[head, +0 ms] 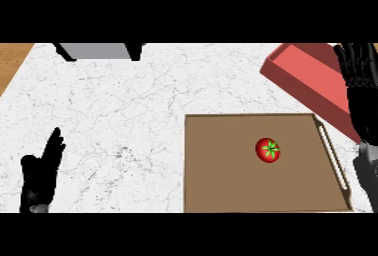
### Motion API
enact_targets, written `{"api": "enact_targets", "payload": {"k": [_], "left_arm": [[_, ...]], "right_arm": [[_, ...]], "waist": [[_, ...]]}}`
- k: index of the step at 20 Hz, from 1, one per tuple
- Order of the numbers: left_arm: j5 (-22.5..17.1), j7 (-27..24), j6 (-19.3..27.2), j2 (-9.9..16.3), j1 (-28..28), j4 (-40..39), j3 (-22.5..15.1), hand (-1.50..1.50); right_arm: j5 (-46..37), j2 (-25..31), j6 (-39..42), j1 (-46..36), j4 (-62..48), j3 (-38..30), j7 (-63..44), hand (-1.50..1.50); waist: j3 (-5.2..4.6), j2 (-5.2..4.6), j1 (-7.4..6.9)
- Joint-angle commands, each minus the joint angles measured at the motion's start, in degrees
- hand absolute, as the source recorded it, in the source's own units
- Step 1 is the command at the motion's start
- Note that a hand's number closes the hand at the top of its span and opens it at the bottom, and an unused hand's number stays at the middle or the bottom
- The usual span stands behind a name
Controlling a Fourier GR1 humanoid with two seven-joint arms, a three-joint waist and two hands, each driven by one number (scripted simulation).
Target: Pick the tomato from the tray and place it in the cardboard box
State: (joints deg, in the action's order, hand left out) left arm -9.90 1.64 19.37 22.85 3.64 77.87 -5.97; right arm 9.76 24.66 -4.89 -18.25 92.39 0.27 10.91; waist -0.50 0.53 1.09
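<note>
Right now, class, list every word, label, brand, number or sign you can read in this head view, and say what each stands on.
None: no readable text shows anywhere.
Round red tomato with green stem: no sticker or label.
Flat brown tray: plain.
Red box at upper right: bare sides, no print.
White marbled counter: only grey veining.
Grey block at the top edge: blank.

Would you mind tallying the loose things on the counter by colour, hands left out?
Red: 2, the tomato and the box at the far right.
Brown: 1, the tray under the tomato.
Grey: 1, a grey object at the counter's far edge, cut off by the view.
Total: 4
</note>
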Motion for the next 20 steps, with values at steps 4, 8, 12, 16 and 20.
{"api": "enact_targets", "payload": {"k": [4, 8, 12, 16, 20], "left_arm": [[3.18, -4.95, -8.03, 5.58, -9.15, 6.6, -2.74, 0.0], [3.09, -6.65, -13.87, 7.01, -12.07, 11.35, -6.06, 0.0], [3.09, -7.41, -17.64, 5.92, -16.54, 8.66, -6.46, 0.0], [3.15, -9.13, -18.5, 4.83, -16.21, 7.62, -6.26, 0.0], [2.68, -10.47, -21.22, 6.17, -15.71, 6.42, -4.45, 0.0]], "right_arm": [[5.99, 4.35, -0.92, 3.71, 5.9, -9.81, -6.06, -1.5], [-1.16, 14.04, 0.05, 12.3, 2.13, -12.35, -11.4, -1.5], [-2.22, 10.45, 2.15, 23.41, 6.09, -15.47, 1.66, -1.5], [-10.33, 13.36, 4.6, 26.39, 6.41, -12.69, 8.1, -1.5], [-15.16, 16.48, 5.4, 29.17, 14.16, -11.47, 1.93, -1.5]], "waist": [[0.52, 0.33, 3.19], [0.44, 0.1, 4.41], [0.53, -0.45, 0.88], [0.5, -0.58, -0.17], [0.42, -0.46, -0.39]]}}
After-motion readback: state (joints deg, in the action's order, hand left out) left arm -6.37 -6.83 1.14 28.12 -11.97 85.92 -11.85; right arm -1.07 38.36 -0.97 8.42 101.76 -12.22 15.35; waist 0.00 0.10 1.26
